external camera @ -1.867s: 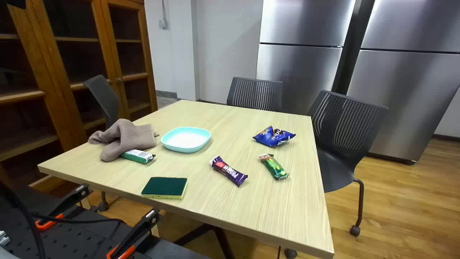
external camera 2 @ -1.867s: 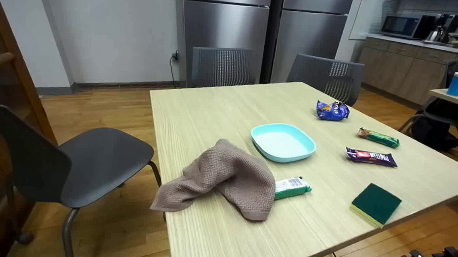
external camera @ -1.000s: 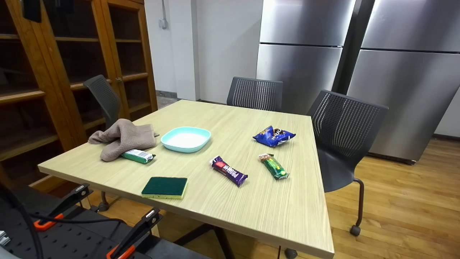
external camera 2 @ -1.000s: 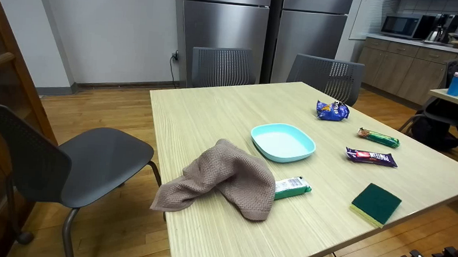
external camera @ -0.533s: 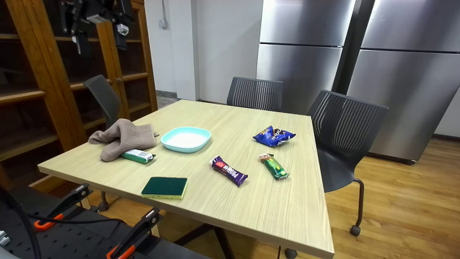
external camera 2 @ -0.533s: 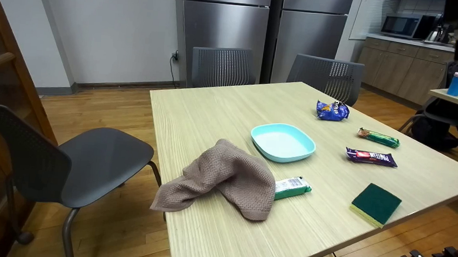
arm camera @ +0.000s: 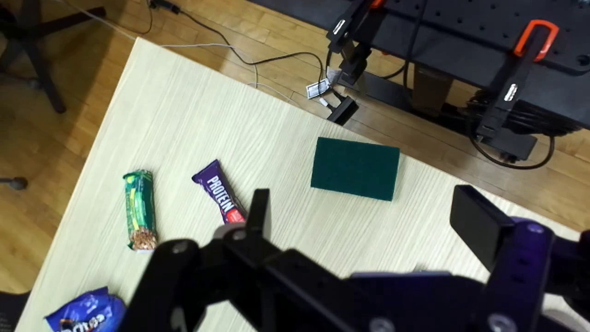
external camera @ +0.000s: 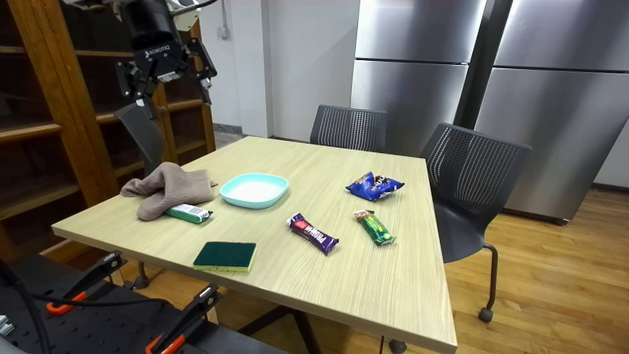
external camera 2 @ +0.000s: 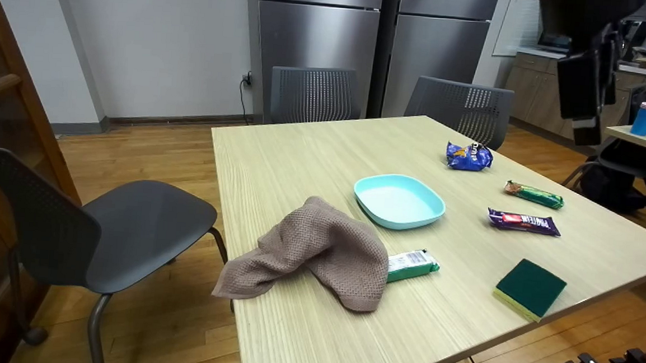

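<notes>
Above the pale wooden table (external camera: 383, 295), well apart from everything on it, the gripper (arm camera: 362, 212) hangs with its fingers (arm camera: 477, 221) spread wide and nothing between them. Nearest to that gap in the wrist view is the sponge (arm camera: 355, 169), lying flat, dark green side up, close to the table edge that faces the black perforated platform (arm camera: 461, 50). It shows just beyond their tips, framed by the two of them, and lies lower than they do; whether it is straight underneath cannot be told. Its long axis runs nearly parallel to the line from one finger to the other, only slightly skewed, so the fingers appear to face its short ends rather than its long sides. To the left of the sponge in the wrist view, the purple protein bar (arm camera: 220, 191) slants at a steep angle to it, its lower end hidden behind one finger. Farther left lie the green bar (arm camera: 139, 210) and, lower down, the blue packet (arm camera: 90, 311), both well outside the gap.
</notes>
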Available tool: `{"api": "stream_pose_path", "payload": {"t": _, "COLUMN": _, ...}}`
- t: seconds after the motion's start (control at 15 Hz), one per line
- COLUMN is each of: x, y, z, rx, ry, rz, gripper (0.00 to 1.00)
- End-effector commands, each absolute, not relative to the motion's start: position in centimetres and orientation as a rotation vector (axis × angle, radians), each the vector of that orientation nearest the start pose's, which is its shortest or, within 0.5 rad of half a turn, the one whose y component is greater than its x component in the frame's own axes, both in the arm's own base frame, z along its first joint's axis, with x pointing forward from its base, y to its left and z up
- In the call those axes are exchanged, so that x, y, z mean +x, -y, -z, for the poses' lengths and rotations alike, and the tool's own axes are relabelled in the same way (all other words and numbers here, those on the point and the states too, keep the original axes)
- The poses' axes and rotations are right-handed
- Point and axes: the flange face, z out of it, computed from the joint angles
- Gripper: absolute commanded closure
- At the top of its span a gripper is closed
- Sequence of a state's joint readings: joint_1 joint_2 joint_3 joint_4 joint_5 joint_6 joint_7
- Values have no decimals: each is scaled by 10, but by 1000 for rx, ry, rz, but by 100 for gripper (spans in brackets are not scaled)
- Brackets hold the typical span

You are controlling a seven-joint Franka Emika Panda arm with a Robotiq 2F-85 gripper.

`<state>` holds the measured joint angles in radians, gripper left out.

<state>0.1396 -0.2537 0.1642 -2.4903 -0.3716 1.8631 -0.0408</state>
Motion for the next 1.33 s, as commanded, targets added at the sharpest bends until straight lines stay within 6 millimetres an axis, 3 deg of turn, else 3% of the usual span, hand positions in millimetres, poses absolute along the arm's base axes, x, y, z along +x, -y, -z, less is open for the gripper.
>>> {"api": "stream_pose_path", "payload": {"t": 0.0, "x": 411, "y": -110, "z": -347, "rx": -3366, "ry": 1148, "rz": -605, "gripper": 0}}
{"api": "stream_pose_path", "payload": {"t": 0.07, "x": 413, "y": -110, "z": -345, "rx": -3382, "ry": 1133, "rz": -623, "gripper": 0}}
{"api": "stream_pose_path", "payload": {"t": 0.13, "x": 401, "y": -104, "z": -345, "rx": -3381, "ry": 1062, "rz": -610, "gripper": 0}}
{"api": "stream_pose_path", "payload": {"t": 0.73, "x": 409, "y": -108, "z": -341, "rx": -3378, "ry": 1085, "rz": -623, "gripper": 0}}
{"api": "stream_pose_path", "payload": {"t": 1.07, "x": 418, "y": -135, "z": -333, "rx": -3235, "ry": 1515, "rz": -491, "gripper": 0}}
{"api": "stream_pose_path", "payload": {"t": 1.27, "x": 432, "y": -147, "z": -311, "rx": -3158, "ry": 1675, "rz": -487, "gripper": 0}}
